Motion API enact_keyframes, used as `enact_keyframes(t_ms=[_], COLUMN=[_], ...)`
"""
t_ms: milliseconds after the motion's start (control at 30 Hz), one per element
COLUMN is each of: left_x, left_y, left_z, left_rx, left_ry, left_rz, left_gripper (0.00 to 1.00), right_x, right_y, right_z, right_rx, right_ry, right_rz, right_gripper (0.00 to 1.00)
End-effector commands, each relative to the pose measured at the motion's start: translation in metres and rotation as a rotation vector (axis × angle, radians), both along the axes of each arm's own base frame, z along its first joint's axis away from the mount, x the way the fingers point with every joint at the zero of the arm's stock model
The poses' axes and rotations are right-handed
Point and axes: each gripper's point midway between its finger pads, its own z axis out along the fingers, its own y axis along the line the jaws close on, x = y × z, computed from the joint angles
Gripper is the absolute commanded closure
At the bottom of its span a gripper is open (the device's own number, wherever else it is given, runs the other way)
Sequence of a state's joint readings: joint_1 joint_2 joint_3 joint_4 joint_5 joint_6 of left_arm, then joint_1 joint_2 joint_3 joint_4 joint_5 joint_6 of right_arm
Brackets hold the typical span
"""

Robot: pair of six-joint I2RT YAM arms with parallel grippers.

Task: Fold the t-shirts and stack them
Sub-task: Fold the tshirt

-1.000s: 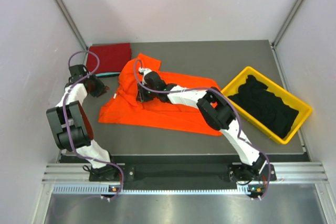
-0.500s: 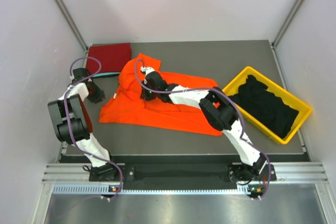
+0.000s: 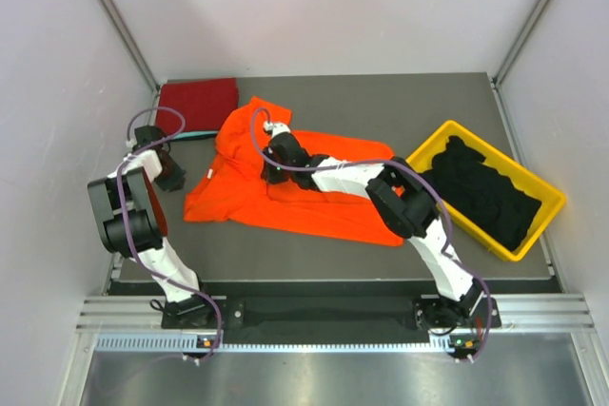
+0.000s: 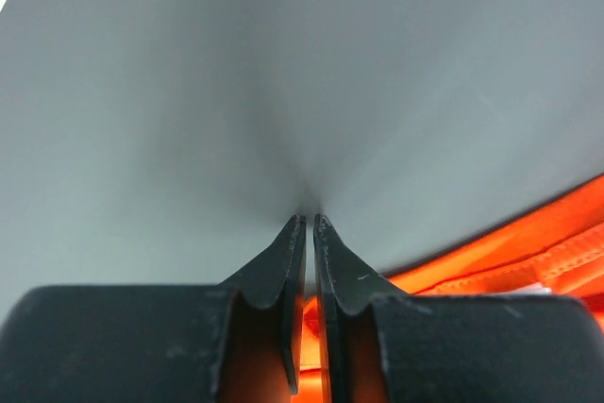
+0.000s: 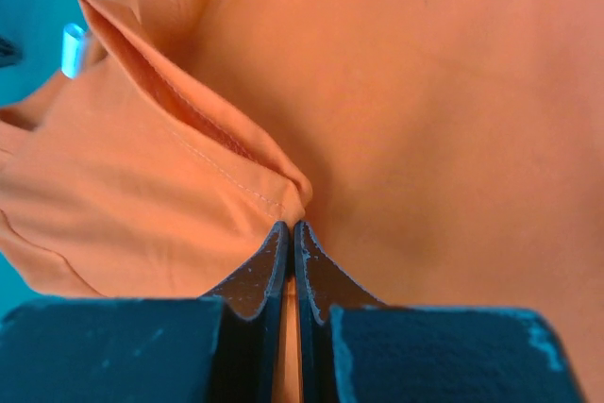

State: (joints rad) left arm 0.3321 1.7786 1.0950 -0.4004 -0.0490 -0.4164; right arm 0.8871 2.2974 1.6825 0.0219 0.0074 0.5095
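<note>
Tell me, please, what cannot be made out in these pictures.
- Black shirts in the yellow bin: top view, one dark heap, number unclear.
- Teal shirt: top view, the dark red shirt covers all but an edge.
- Left gripper: left wrist view, its own fingers hide whether it pinches the orange shirt.

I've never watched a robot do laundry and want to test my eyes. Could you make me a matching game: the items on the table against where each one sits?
Things:
1. orange t-shirt
2. dark red t-shirt
3. black t-shirts
4. yellow bin

Places:
A. folded, far left corner of the table
B. right side of the table
C. heaped inside the bin
D. spread out mid-table

Pairs: 1-D, 2-A, 3-C, 4-B
</note>
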Motion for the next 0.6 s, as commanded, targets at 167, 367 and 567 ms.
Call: enact_keyframes(t_ms=[167, 367, 567], left_x=[-0.007, -0.021, -0.039], left_y=[0.013, -0.010, -0.023], left_z=[0.047, 0.058, 0.053], left_rx=[0.125, 0.052, 0.011], left_ry=[-0.040, -0.107, -0.075], left_rz=[0.032, -0.002, -0.029], left_gripper=[0.83, 0.81, 0.81], right_x=[0.004, 0.001, 0.000], right_y=[0.002, -0.003, -0.012], right_z=[0.040, 0.043, 0.040], right_rx=[0.103, 0.143, 0.160], right_ry=[-0.033, -0.022, -0.009], right_rz=[-0.031, -0.063, -0.101], right_gripper=[0.99, 1.00, 1.00])
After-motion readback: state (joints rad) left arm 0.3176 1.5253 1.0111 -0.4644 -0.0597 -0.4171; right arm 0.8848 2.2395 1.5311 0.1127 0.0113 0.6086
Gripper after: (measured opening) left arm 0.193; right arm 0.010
